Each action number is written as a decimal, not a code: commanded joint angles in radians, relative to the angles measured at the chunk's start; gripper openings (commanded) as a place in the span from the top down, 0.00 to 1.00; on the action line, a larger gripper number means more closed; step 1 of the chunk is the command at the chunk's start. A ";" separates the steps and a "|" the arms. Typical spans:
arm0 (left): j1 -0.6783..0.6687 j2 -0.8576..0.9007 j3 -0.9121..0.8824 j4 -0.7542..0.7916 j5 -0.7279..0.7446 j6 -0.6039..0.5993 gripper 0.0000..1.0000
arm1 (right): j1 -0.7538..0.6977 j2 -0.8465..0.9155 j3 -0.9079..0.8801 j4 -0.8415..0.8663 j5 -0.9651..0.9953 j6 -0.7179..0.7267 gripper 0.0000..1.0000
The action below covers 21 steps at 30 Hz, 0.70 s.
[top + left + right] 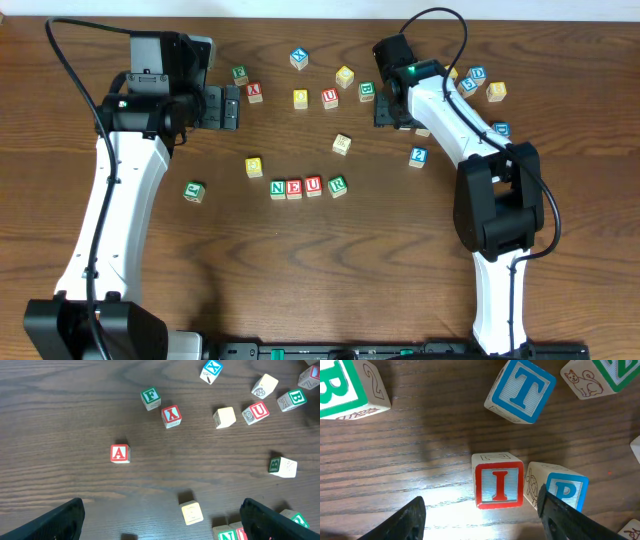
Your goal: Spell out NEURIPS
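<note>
Flanking one red I cube (498,482), the two fingers (412,520) of the right gripper (481,506) stand apart with a gap on each side, gripping nothing. One blue P cube (562,492) sits just beside the I cube, partly behind one finger. One T cube (522,390) and one B cube (342,385) lie farther off. The left gripper (162,505) hangs wide and empty over the table (60,420), near one A cube (120,453). Four cubes, N (278,188), E (295,187), U (313,186) and R (337,185), form one row mid-table.
</note>
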 commanded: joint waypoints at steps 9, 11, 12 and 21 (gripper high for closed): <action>0.003 -0.004 0.026 0.000 0.006 0.010 0.02 | -0.008 0.014 0.011 0.002 0.007 -0.012 0.33; 0.003 -0.004 0.026 0.000 0.006 0.011 0.02 | -0.008 0.014 0.011 0.002 0.007 -0.012 0.34; 0.003 -0.004 0.026 0.000 0.006 0.010 0.02 | -0.008 0.014 0.011 0.002 0.007 -0.012 0.33; 0.003 -0.004 0.026 0.000 0.006 0.010 0.02 | -0.008 0.034 0.011 0.001 0.009 -0.012 0.35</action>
